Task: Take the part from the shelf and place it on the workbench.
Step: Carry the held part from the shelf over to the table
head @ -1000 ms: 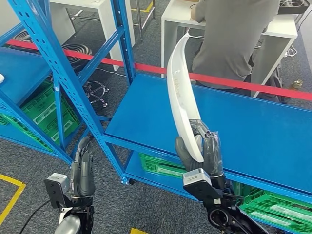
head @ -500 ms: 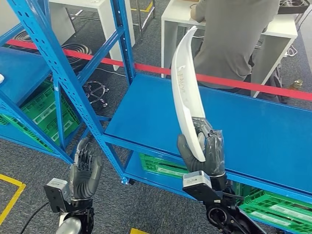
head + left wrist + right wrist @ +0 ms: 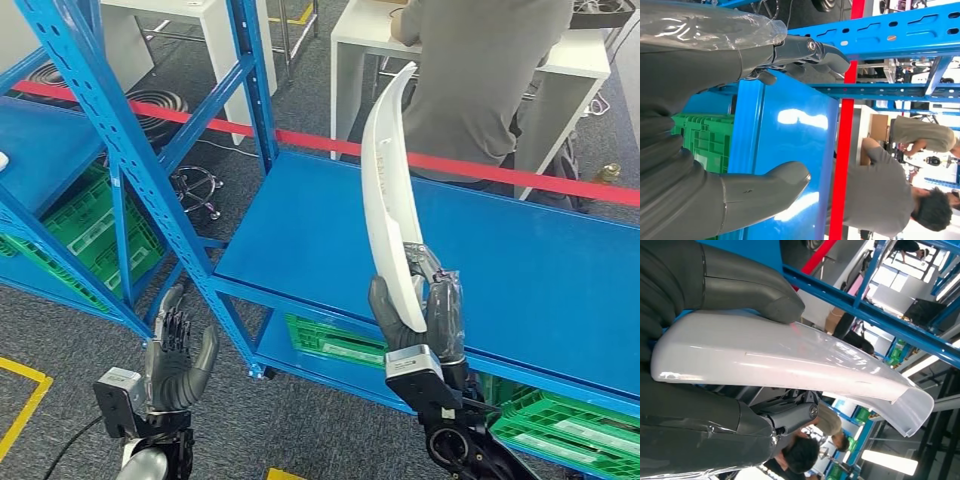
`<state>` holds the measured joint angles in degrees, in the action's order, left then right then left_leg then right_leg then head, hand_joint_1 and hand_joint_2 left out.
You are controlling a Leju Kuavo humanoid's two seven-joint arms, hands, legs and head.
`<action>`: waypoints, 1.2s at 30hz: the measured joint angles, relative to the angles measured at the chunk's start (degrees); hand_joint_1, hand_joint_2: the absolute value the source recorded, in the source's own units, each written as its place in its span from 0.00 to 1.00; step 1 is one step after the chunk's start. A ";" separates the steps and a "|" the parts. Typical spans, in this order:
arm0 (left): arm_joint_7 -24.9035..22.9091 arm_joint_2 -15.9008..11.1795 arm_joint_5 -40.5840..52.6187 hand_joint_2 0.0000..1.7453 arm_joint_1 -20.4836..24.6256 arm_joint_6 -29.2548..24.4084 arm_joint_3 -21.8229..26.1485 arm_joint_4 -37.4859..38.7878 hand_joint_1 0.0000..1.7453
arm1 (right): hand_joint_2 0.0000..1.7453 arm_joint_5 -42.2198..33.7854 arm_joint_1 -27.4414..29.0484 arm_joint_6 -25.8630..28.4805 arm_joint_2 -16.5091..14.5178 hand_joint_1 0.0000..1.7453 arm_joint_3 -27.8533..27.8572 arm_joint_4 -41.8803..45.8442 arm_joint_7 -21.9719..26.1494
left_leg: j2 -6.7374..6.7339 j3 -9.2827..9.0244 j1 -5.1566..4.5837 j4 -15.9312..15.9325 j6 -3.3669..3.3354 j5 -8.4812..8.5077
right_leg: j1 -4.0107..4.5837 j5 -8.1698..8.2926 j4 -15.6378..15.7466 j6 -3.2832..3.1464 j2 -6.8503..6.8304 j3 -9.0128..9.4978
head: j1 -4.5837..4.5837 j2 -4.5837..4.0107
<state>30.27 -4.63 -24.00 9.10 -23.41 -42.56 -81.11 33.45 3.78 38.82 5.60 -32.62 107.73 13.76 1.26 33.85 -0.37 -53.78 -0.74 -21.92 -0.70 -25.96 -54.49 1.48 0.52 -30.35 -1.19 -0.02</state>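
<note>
Nearest, at the lower left of the head view, the left hand (image 3: 175, 350) is raised palm-forward with fingers spread and nothing in it; in its wrist view thumb and fingers stand apart with the blue shelf (image 3: 483, 255) beyond. It looks parked clear of the work, probably so the other arm can carry alone.

To its right, the right hand (image 3: 419, 315) grips the white curved part (image 3: 386, 195) by its lower end, thumb on one face and fingers on the other (image 3: 753, 290). Gripping at one end would keep the long body free to be laid down.

The part stands nearly upright over the shelf's near edge, its long axis running from the hand up and slightly left, tip pointing away towards the far side.

Beyond the shelf runs a red tape line (image 3: 521, 175), and behind it a person (image 3: 483, 70) in grey sits at a white table (image 3: 581, 70).
</note>
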 joint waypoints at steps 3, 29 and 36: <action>0.00 0.00 0.00 1.00 -0.02 0.00 0.00 0.00 0.00 | 1.00 -0.07 0.06 0.00 -0.11 1.00 0.05 0.00 0.11 | 0.00 0.00 0.00 0.00 0.00 0.00 | 0.00 0.00 0.00 0.00 0.00 0.00 | 0.01 0.00; -0.55 -0.04 -0.24 1.00 -0.03 -0.26 0.00 -0.01 0.00 | 1.00 -2.61 -0.13 0.00 -0.17 1.00 -0.32 0.00 -0.80 | 0.00 0.00 0.00 0.00 0.00 0.00 | 0.00 0.00 0.00 0.00 0.00 0.01 | 0.01 0.00; -0.61 -0.07 -0.02 1.00 0.00 0.46 0.00 0.00 0.00 | 1.00 6.51 0.21 0.00 -0.55 1.00 -0.33 0.23 2.73 | -0.02 0.10 -0.24 -0.40 -0.46 -0.37 | -0.15 -0.06 0.11 0.20 0.01 0.09 | 0.11 0.00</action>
<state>29.67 -4.70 -24.02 9.10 -22.94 -42.56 -81.11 39.96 3.99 38.82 5.05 -32.95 107.97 16.49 1.24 33.95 -0.61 -54.18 -1.19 -22.29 -0.84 -26.02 -54.38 1.68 0.52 -30.26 -1.08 -0.02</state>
